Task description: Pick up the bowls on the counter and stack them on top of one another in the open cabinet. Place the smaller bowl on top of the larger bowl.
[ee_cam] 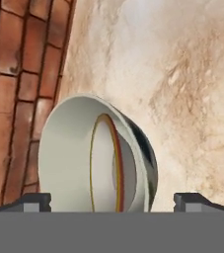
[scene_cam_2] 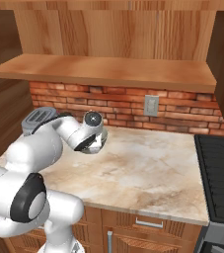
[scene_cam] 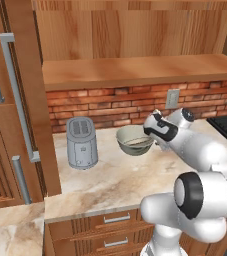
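**Here, my jaws over the bowls beside the toaster**

My jaws (ee_cam: 112, 200) stand wide, one tip on each side of the bowls, holding nothing. The olive-grey bowl (scene_cam: 134, 139) sits on the table (scene_cam: 120, 182) just right of the toaster (scene_cam: 81, 142), near the brick wall (scene_cam: 105, 105). In the hand view a smaller bowl (ee_cam: 108, 168) nests inside it. The open cabinet (scene_cam_2: 103, 70) hangs above the toaster
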You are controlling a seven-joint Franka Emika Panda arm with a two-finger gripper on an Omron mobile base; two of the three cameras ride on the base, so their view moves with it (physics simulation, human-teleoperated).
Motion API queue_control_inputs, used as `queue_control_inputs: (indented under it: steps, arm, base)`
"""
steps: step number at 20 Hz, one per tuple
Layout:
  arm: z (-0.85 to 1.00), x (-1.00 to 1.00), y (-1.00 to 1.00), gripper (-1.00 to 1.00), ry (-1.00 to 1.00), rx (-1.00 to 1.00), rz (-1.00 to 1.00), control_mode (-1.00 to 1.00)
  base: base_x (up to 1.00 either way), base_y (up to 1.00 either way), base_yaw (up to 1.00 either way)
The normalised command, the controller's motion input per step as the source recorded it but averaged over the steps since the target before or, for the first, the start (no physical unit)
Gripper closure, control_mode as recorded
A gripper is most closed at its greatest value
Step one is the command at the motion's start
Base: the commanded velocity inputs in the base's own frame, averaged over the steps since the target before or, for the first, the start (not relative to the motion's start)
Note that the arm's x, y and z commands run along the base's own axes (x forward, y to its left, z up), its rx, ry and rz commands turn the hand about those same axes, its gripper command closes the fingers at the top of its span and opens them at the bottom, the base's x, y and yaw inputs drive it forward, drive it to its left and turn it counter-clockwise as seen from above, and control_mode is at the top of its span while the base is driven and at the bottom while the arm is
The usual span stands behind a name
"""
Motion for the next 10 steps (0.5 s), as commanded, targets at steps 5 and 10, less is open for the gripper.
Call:
queue_control_inputs:
  steps: [5, 10]
  arm:
    - [-0.41, 0.00, 0.00, -1.00, 0.03, 0.19, 0.00, -1.00]
    - [-0.41, 0.00, 0.00, -1.00, 0.01, 0.10, 0.00, -1.00]
  base:
    - [0.00, 0.00, 0.00]
    - [0.00, 0.00, 0.00]
